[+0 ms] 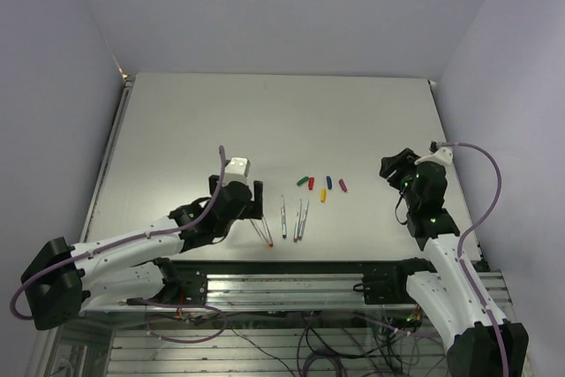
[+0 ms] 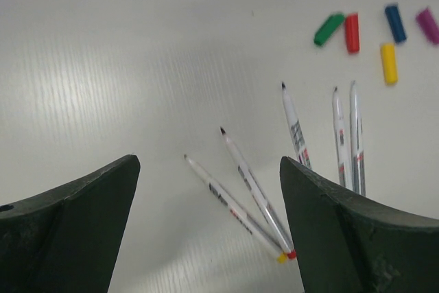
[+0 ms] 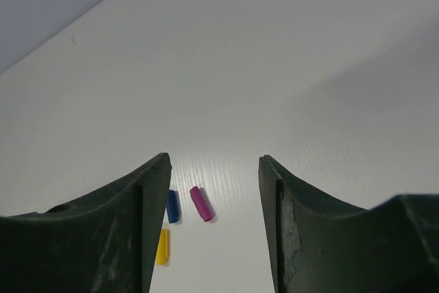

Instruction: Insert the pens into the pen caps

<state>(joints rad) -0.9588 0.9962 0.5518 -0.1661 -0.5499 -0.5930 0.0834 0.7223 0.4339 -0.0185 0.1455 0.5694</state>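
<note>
Centre frame: the left gripper (image 1: 257, 199), jaws wide and empty, hovers just left of the pens (image 1: 287, 218), which lie lengthwise up-frame with tips toward the pen caps (image 1: 322, 184). The right gripper (image 1: 394, 168), jaws partly apart and empty, sits right of the caps. The left wrist view shows the nearest two pens meeting.

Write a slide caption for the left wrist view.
Open left hand over five uncapped pens, two meeting in a V, five coloured caps beyond on the white table.
</note>
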